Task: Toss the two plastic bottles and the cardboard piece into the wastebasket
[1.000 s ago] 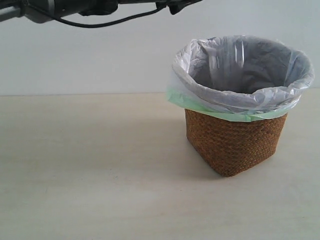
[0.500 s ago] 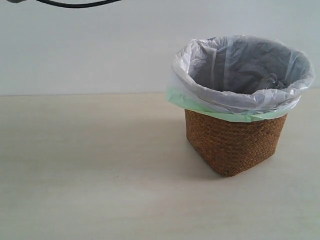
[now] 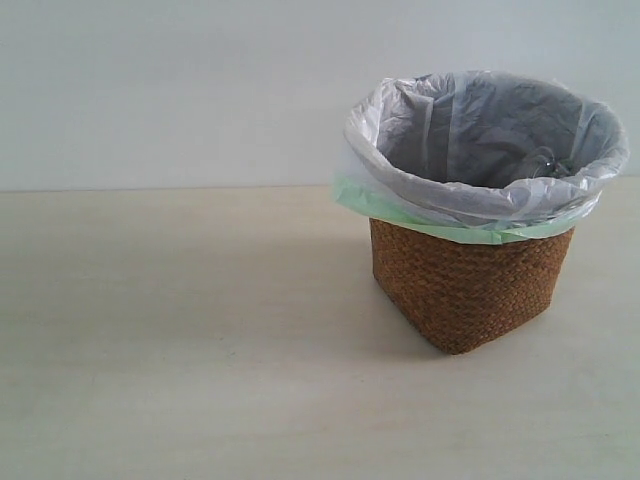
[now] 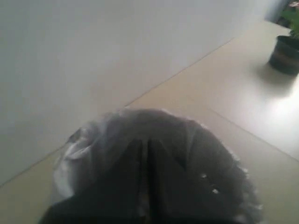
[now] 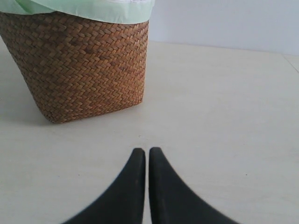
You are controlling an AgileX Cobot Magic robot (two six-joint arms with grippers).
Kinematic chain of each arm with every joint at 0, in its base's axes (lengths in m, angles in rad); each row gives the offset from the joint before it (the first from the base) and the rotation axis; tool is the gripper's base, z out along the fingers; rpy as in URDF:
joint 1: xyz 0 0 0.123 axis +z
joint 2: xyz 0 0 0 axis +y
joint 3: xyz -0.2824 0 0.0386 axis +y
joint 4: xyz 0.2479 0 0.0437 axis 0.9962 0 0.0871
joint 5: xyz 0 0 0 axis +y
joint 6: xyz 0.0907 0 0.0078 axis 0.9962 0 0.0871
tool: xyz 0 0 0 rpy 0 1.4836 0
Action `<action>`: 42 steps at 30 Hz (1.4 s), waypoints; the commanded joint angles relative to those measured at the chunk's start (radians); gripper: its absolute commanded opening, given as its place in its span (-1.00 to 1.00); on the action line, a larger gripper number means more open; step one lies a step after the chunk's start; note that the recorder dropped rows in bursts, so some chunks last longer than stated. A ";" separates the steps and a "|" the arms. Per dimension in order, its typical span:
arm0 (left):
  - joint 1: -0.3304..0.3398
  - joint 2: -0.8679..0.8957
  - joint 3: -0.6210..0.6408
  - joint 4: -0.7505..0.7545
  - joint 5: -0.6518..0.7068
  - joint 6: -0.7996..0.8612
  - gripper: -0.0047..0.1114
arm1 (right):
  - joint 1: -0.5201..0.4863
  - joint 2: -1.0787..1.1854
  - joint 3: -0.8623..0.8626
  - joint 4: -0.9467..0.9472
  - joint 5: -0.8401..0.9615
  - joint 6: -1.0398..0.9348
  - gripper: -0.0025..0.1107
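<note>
The wastebasket (image 3: 465,285) is brown wicker with a grey-white liner edged pale green, and stands at the right of the table. Inside its right rim a clear curved shape (image 3: 547,160) shows, probably one plastic bottle; no cap or label is visible. The other bottle and the cardboard piece are hidden or out of view. In the blurred left wrist view my left gripper (image 4: 145,142) hangs over the liner (image 4: 74,149), its dark fingers together with nothing between them. My right gripper (image 5: 147,151) is shut and empty, low over the table, a short way from the wicker wall (image 5: 79,65).
Pale wooden table (image 3: 180,340) runs to a plain white wall behind. A dark pot with a green plant (image 4: 285,53) stands far off on the table in the left wrist view. Neither arm shows in the exterior view.
The left arm and its cable, at the top of the exterior view a second ago, have moved up out of the frame. The clear shape has appeared inside the basket's right rim.
</note>
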 commanded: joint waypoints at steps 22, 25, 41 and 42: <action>0.097 -0.955 0.709 0.382 -0.193 -0.174 -0.85 | -0.005 -0.005 -0.001 -0.002 -0.004 0.000 -0.96; 0.097 -1.117 0.859 0.382 -0.241 -0.174 -0.85 | -0.005 -0.005 -0.001 -0.002 -0.004 0.000 -0.96; 0.097 -1.412 1.095 0.359 -0.077 -0.313 -0.85 | -0.005 -0.005 -0.001 -0.002 -0.004 0.000 -0.96; 0.097 -1.412 1.095 0.359 -0.077 -0.313 -0.85 | -0.005 -0.005 -0.001 -0.002 -0.004 0.000 -0.96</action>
